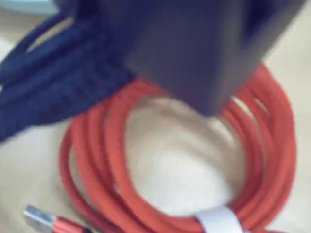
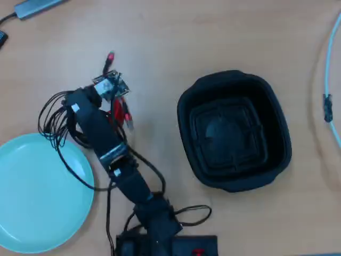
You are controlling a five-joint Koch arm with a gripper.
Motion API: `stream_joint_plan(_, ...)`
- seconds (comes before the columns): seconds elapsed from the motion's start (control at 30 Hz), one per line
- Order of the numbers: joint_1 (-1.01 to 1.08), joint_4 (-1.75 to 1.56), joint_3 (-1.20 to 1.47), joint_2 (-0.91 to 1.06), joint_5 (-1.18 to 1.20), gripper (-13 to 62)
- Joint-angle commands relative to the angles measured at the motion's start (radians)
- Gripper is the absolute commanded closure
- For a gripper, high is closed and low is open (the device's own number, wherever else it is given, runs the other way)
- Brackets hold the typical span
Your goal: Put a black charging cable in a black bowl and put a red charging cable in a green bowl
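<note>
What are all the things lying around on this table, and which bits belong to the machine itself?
red charging cable: one, bright red round coil with a white tie, held by the pincer right under the wrist camera; mostly hidden by the arm in the overhead view.
black charging cable: one, black strands, beside the red coil, overlapping its upper left in the wrist view.
green bowl: one, pale mint, lower left in the overhead view, nothing in it.
black bowl: one, matte black, squarish, right of centre, nothing in it.
grey bar-shaped device: one, top left edge.
pale cable: one, right edge.
table: light wood.
arm: one, black, over the cables.
pincer: one, dark, blurred, holding the red coil.
</note>
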Motion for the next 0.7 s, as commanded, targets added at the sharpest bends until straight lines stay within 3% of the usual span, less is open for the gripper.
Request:
stream_joint_plan(0.0, 0.009, 0.077, -0.097, 0.218, -0.031, 56.3)
stream_joint_plan(0.27, 0.018, 0.098, -0.095, 0.411, -0.029, 56.3)
stream_joint_plan(0.67, 0.021, 0.095, -0.071, 0.402, -0.029, 56.3)
